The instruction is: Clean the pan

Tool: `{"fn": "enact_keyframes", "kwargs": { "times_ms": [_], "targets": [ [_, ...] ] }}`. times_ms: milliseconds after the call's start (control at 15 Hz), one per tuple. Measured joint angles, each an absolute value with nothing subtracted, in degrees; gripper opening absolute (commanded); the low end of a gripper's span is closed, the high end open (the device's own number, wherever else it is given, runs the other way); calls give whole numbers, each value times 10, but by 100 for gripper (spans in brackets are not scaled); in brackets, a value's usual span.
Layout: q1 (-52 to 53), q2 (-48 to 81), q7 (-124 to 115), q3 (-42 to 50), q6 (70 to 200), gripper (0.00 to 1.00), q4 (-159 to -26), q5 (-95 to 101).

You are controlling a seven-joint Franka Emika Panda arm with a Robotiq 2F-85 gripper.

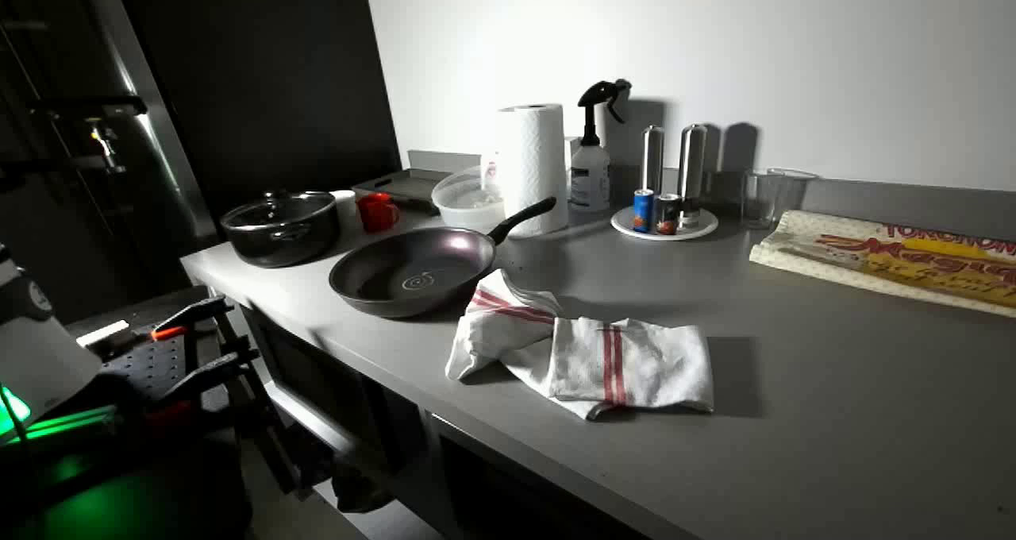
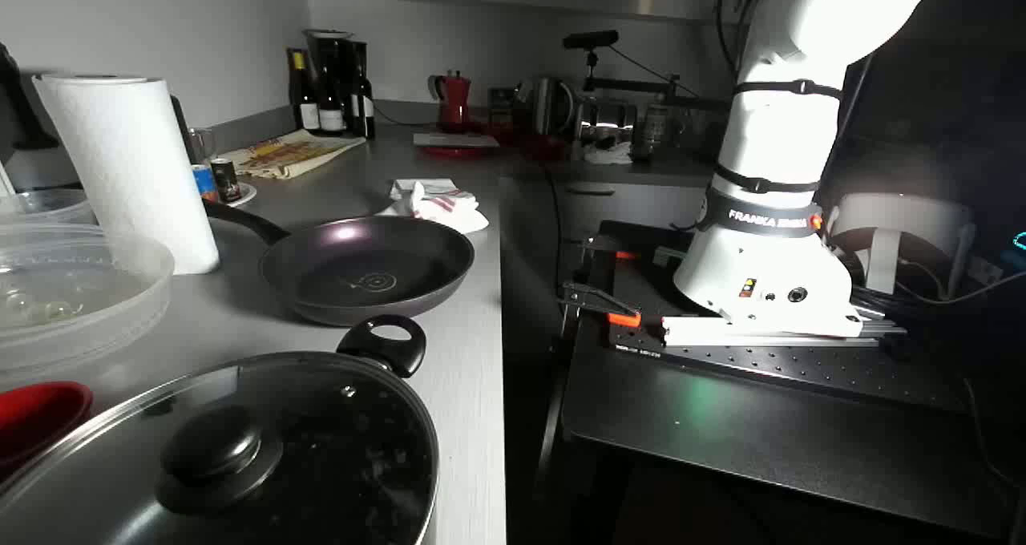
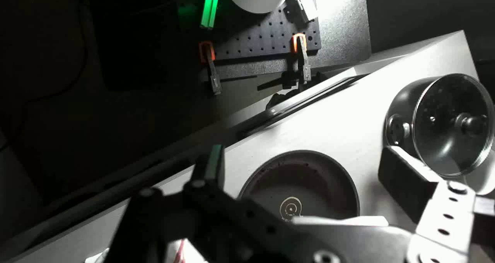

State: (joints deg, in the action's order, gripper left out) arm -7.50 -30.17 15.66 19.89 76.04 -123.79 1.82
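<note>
Grey-black inside, with a pale ringed mark at its centre, the pan (image 1: 421, 266) sits upright on the counter (image 1: 794, 413), close to the front edge. Its long dark handle (image 1: 524, 218) slants up and back toward the paper towel roll (image 1: 533, 171) — whether the two touch, I cannot tell. On one side of the pan lies a white cloth (image 1: 591, 357) with red stripes, partly folded flat, partly bunched up by the rim; on the other side stands a black pot (image 1: 282, 238) under its glass lid.

From above, the wrist view looks down on all this. The gripper (image 3: 303, 156) is released, its jaws spread wide, and the pan shows between the fingers (image 3: 408, 185) — probably well below them, though blur and shadow make the depth hard to judge. In an exterior view the arm (image 2: 777, 136) rises straight from its white base (image 2: 765, 264) on the black table (image 2: 721, 425), then leans away from the counter and runs out of frame at the top.

Farther back are a red cup (image 1: 377, 212), a spray bottle (image 1: 590, 176) and a white plate (image 1: 623, 224) bearing two small cans (image 1: 642, 210).
</note>
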Motion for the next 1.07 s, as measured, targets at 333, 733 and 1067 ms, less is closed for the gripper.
{"fn": "enact_keyframes", "kwargs": {
  "times_ms": [333,733,1067],
  "targets": [
    [-75,-302,157,199,761,100,-1237,18],
    [-75,-302,157,199,761,100,-1237,18],
    [-78,-282,157,192,769,100,-1237,17]
  ]
}}
